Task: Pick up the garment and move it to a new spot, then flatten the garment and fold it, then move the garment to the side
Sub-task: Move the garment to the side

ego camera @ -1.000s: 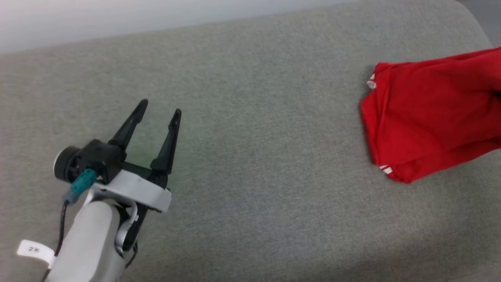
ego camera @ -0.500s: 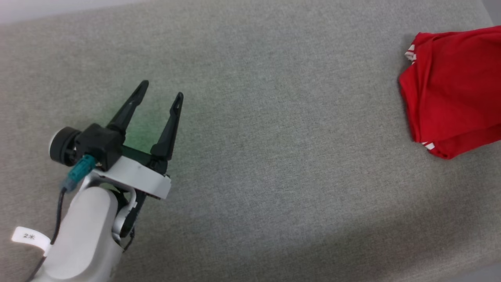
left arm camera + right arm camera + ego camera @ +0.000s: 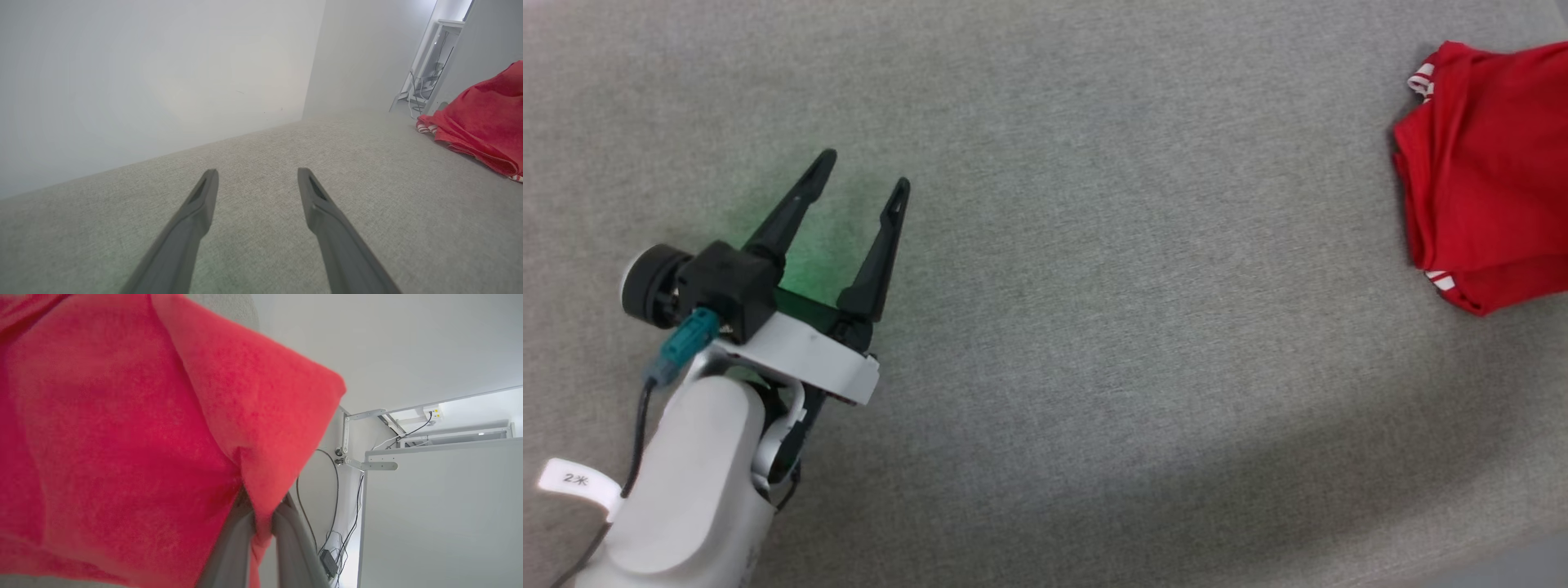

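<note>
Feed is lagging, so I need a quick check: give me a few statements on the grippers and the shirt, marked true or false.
1. The left gripper is open and empty. True.
2. The right gripper is open, clear of the shirt. False: it is shut on a fold of the shirt.
3. The shirt sits at the right edge of the head view. True.
4. The left gripper touches the shirt. False: bare grey surface lies between them.
5. The shirt is spread out flat. False: it is folded over on itself.

Garment [image 3: 1490, 188] far right (on cushion [image 3: 1094, 327])
</note>
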You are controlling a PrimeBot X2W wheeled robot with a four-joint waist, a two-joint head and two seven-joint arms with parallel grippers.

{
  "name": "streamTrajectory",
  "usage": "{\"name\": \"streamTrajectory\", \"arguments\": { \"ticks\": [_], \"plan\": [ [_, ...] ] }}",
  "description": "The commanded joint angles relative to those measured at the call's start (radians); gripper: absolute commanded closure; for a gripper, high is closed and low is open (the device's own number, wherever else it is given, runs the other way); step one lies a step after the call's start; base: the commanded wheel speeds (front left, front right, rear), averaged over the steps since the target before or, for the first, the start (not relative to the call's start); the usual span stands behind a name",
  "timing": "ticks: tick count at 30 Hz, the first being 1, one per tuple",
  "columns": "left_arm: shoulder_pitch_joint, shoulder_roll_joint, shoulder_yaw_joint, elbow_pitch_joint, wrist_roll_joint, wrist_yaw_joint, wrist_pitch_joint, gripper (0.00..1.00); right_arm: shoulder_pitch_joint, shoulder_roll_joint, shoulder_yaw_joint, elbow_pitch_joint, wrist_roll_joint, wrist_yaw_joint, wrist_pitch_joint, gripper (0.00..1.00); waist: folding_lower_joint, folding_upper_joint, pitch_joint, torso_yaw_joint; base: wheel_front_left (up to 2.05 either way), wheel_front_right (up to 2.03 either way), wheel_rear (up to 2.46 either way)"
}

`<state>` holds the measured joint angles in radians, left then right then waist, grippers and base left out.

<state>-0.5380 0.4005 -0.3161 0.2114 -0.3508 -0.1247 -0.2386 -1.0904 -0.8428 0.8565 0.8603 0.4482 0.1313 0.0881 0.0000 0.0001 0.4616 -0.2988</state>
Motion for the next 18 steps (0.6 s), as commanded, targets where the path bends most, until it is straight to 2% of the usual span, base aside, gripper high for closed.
{"name": "streamTrajectory", "arguments": {
  "ticks": [1,7,8,9,10,11,13,14,17,18],
  "plan": [
    [-0.013,0.002,-0.001,-0.003,-0.006,-0.006,-0.002,0.00,0.003,0.014,-0.016,0.019,-0.007,-0.001,-0.013,1.00,0.0000,-0.0001,0.003,0.006,0.00,0.00,0.00],
    [-0.017,0.006,-0.010,-0.005,-0.012,-0.004,0.002,0.00,-0.001,0.050,-0.054,0.105,-0.034,-0.001,-0.059,1.00,0.0000,-0.0001,0.011,0.026,0.00,0.00,0.00],
    [-0.017,0.007,-0.010,-0.005,-0.013,-0.003,0.002,0.00,-0.004,0.057,-0.064,0.120,-0.043,-0.001,-0.071,0.87,0.0000,-0.0001,0.011,0.028,0.00,0.00,0.00],
    [-0.016,0.008,-0.010,-0.005,-0.013,-0.001,0.001,0.00,-0.006,0.063,-0.073,0.136,-0.054,-0.001,-0.080,0.78,0.0000,-0.0001,0.011,0.031,0.00,0.00,0.00],
    [-0.015,0.008,-0.010,-0.005,-0.014,0.000,0.001,0.00,-0.009,0.067,-0.081,0.151,-0.066,-0.001,-0.088,0.73,0.0000,-0.0001,0.010,0.033,0.00,0.00,0.00],
    [-0.013,0.008,-0.010,-0.006,-0.016,0.001,0.000,0.00,-0.013,0.071,-0.095,0.165,-0.076,-0.001,-0.100,0.61,0.0000,-0.0001,0.009,0.036,0.00,0.00,0.00],
    [-0.008,0.009,-0.010,-0.005,-0.019,0.005,-0.002,0.00,-0.012,0.085,-0.109,0.193,-0.092,-0.001,-0.116,0.52,0.0000,-0.0001,0.004,0.040,0.00,0.00,0.00],
    [-0.006,0.010,-0.009,-0.005,-0.019,0.006,-0.002,0.00,-0.013,0.094,-0.115,0.203,-0.103,-0.001,-0.124,0.51,0.0000,-0.0001,0.001,0.041,0.00,0.00,0.00],
    [0.002,0.011,-0.007,-0.002,-0.023,0.010,-0.005,0.00,-0.025,0.110,-0.132,0.233,-0.135,-0.001,-0.142,0.22,0.0000,-0.0001,-0.010,0.042,0.00,0.00,0.00],
    [0.005,0.010,-0.007,0.000,-0.025,0.009,-0.006,0.00,-0.029,0.116,-0.137,0.241,-0.143,-0.001,-0.147,0.15,0.0000,-0.0001,-0.015,0.043,0.00,0.00,0.00]
  ]
}}
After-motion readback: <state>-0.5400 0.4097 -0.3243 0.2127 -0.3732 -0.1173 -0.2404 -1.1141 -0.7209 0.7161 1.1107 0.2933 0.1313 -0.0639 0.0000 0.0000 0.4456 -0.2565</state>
